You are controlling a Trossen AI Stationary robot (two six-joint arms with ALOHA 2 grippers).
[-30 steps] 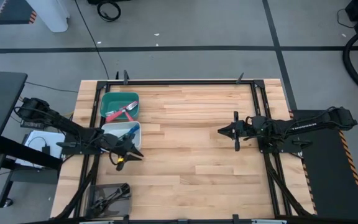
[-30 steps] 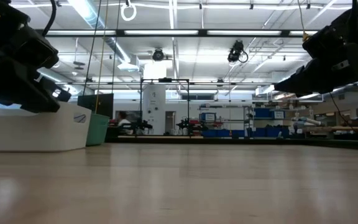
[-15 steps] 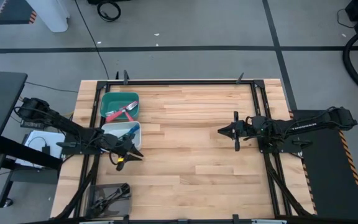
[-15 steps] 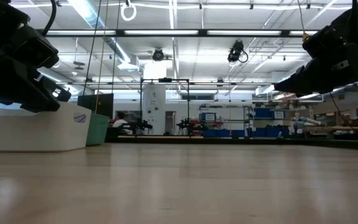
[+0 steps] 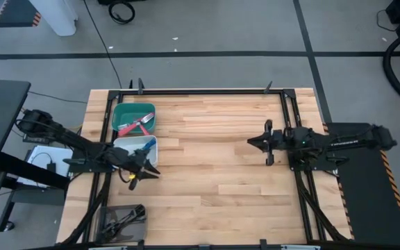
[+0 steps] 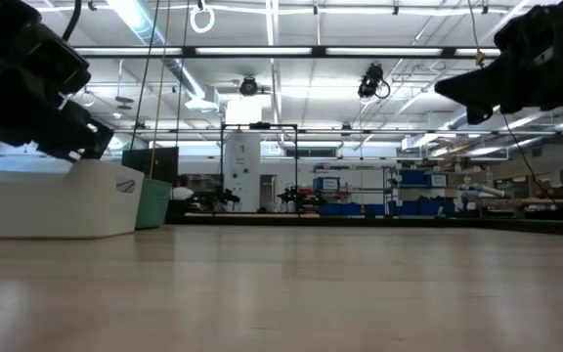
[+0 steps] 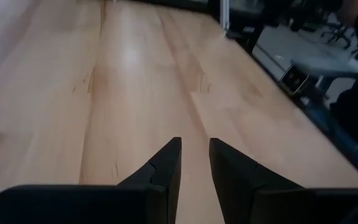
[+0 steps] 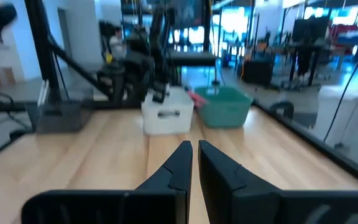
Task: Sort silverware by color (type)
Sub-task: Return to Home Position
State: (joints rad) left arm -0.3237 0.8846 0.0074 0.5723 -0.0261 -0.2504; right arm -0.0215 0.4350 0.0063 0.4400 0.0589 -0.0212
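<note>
Slim silverware lies in three plastic bins along the desk's left edge.
- Red-handled forks (image 5: 139, 126): in the green bin (image 5: 121, 111).
- Blue-handled fork (image 5: 147, 144): in the white bin (image 5: 136, 138), touching the green one.
- Dark metal pieces (image 5: 126, 219): in the grey bin (image 5: 117, 208), set apart.

Left tool (image 7: 195, 155) hangs beside the white bin; right tool (image 8: 195, 152) is above the right side. Both have fingers nearly together and hold nothing. The desk (image 5: 214, 180) is pale wood planks with a black frame, in a lit workshop hall.
</note>
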